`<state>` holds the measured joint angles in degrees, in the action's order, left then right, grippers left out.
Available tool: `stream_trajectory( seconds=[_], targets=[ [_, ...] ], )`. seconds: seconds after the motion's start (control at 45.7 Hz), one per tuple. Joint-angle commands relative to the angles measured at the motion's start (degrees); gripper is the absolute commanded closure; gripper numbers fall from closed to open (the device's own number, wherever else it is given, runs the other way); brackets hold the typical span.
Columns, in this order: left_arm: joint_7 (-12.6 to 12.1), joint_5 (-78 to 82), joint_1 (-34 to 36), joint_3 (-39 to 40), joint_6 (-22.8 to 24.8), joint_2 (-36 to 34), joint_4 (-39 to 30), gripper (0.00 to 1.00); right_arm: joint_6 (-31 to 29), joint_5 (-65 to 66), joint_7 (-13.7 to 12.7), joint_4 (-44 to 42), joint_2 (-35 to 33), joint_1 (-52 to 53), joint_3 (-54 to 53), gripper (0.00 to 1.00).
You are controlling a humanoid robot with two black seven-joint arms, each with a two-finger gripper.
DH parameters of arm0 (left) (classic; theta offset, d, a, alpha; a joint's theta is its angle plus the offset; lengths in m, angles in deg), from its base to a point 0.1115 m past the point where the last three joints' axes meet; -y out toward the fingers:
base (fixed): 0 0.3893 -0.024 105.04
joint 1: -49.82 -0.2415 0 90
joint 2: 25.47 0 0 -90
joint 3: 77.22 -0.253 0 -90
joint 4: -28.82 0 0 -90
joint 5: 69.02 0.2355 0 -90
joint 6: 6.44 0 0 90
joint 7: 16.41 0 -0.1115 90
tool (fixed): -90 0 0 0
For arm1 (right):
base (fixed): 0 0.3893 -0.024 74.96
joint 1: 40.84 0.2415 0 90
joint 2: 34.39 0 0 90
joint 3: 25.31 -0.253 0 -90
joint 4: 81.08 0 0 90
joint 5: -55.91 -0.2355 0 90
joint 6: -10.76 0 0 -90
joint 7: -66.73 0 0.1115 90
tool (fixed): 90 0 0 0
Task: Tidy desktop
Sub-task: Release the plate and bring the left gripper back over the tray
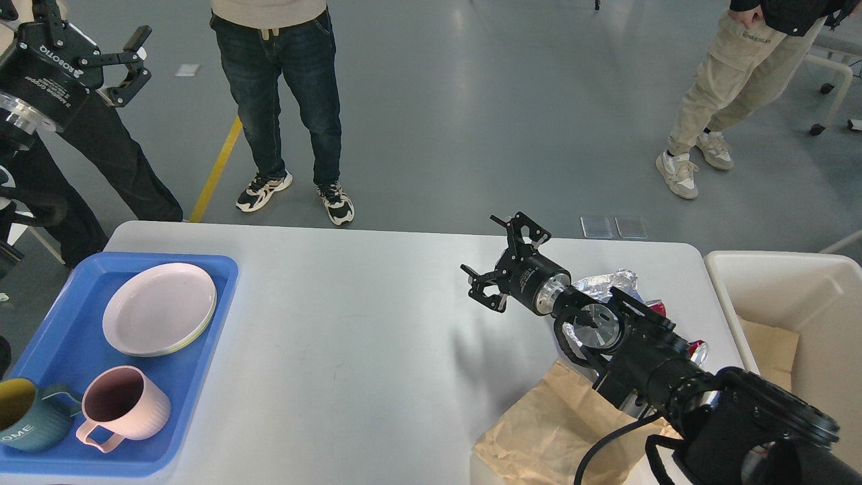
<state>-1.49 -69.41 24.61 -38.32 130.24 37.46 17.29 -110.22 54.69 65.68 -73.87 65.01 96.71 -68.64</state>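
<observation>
The white desktop (363, 323) fills the middle of the head view. My right gripper (497, 261) is open and empty, hovering above the desktop right of centre. Behind its wrist lie crumpled silver foil (609, 281) and a red item (656, 308), partly hidden by the arm. A crumpled brown paper bag (552, 424) lies under the arm at the front edge. My left gripper (101, 47) is open and empty, raised high at the top left, off the table and above the blue tray (202, 377).
The blue tray holds stacked pale plates (159, 308), a pink mug (121, 404) and a teal mug (27, 421). A cream bin (794, 283) with brown paper inside stands at the right edge. Three people stand beyond the table.
</observation>
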Motion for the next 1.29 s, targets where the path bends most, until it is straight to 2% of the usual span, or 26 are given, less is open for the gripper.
stream_trajectory(
  seconds=[0.0, 0.263, 0.525, 0.788, 0.919, 1.27],
  targets=[
    [0.2, -0.1, -0.2, 0.0, -4.0, 2.3, 0.0, 0.00, 0.0, 0.0, 0.0, 0.0, 0.0, 0.0, 0.0, 0.00],
    [0.5, -1.8, -4.8, 0.1, -4.8, 4.9, 0.4, 0.00, -0.1, 0.0, 0.0, 0.0, 0.0, 0.0, 0.0, 0.00],
    [0.7, -3.2, -15.0, 4.5, -4.9, 10.8, 0.4, 0.00, -0.1, 0.0, 0.0, 0.0, 0.0, 0.0, 0.0, 0.00],
    [0.7, -3.3, -19.3, 5.0, -4.9, 11.4, 0.4, 0.00, -0.1, 0.0, 0.1, 0.0, 0.0, -0.1, 0.0, 0.00],
    [2.0, -3.3, -23.1, 5.0, -5.0, 13.2, 0.4, 0.00, -0.1, 0.0, 0.0, 0.0, 0.0, 0.0, 0.0, 0.00],
    [2.3, -3.4, -23.4, 7.2, -5.2, 13.3, 0.4, 0.00, -0.1, 0.0, 0.0, 0.0, 0.0, -0.1, 0.0, 0.00]
  ],
)
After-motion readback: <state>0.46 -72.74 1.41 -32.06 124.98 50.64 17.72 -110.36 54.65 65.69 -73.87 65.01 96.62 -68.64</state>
